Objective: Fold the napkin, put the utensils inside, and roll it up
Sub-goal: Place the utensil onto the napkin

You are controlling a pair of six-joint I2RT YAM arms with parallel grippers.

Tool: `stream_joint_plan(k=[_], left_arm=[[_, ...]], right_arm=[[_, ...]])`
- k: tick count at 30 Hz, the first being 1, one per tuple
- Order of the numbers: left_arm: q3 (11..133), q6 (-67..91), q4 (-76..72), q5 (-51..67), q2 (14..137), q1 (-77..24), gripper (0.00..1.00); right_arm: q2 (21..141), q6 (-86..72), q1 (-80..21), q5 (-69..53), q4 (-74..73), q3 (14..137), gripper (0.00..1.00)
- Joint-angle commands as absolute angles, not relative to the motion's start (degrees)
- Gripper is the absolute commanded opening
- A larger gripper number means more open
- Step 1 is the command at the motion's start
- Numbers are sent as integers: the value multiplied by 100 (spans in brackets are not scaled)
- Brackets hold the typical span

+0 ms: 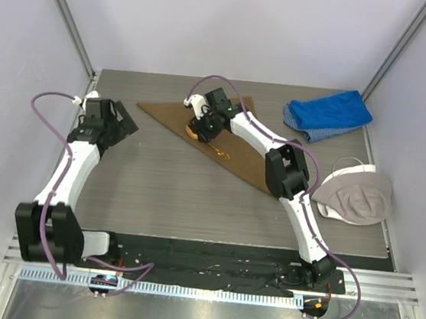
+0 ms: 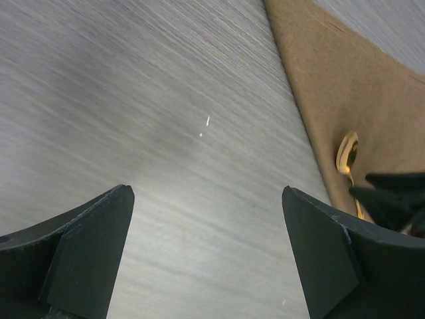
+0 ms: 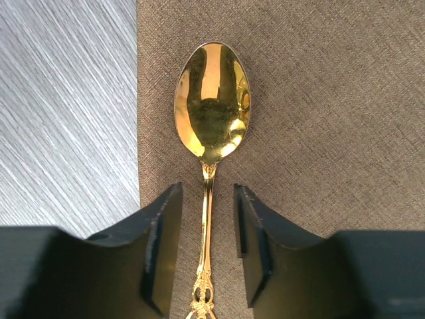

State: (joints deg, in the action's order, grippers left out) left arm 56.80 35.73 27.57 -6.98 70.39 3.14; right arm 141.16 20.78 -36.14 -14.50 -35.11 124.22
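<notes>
- On the far half of the grey table (image 1: 193,196), the napkin (image 1: 252,168) lies folded into a flat tan-brown triangle, its long edge running from 10 o'clock to 4 o'clock.
- The gold spoon (image 3: 211,143), with a shiny round bowl and a thin ornate handle, rests on the cloth just inside that edge.
- The right gripper (image 3: 207,193) straddles the handle with its jaws narrowly parted, clear of it on both sides and holding nothing.
- The left gripper (image 2: 207,193) hovers spread wide over bare tabletop, just off the napkin's 9 o'clock tip.
- Open table lies at 6 o'clock of the napkin. A blue cloth (image 1: 330,115) and a beige cap-like item (image 1: 355,195) sit at 2 and 3 o'clock.
- Only the right wrist view shows the gaps beside the handle; overhead, the gripper covers the spoon where bowl meets handle.
</notes>
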Motion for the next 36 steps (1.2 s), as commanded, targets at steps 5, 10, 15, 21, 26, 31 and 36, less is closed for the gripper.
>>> stream_joint_plan(k=[5,10,15,21,26,31,36], left_arm=[[6327,4499,759,-685,8963,343,97],[7003,4851,142,-633,10229,343,85],[7417,5176,-360,-589,11205,360,78],[7786,5511,-580,-545,11890,492,69],[7910,5642,-676,-545,12155,597,63],[8147,5651,-615,-448,12436,650,59],[8261,5634,-642,-290,12568,650,52]], right_arm=[[12553,1258,-3560,-1372,-2752,11264,50],[11182,590,-3551,-1231,-1856,9723,53],[10005,246,-3551,-862,-1556,8501,54],[9326,202,-3551,-729,-1564,7647,54],[9062,114,-3551,-756,-1661,7217,54],[9097,62,-3551,-791,-1705,7137,54],[9158,79,-3551,-809,-1714,7207,54]])
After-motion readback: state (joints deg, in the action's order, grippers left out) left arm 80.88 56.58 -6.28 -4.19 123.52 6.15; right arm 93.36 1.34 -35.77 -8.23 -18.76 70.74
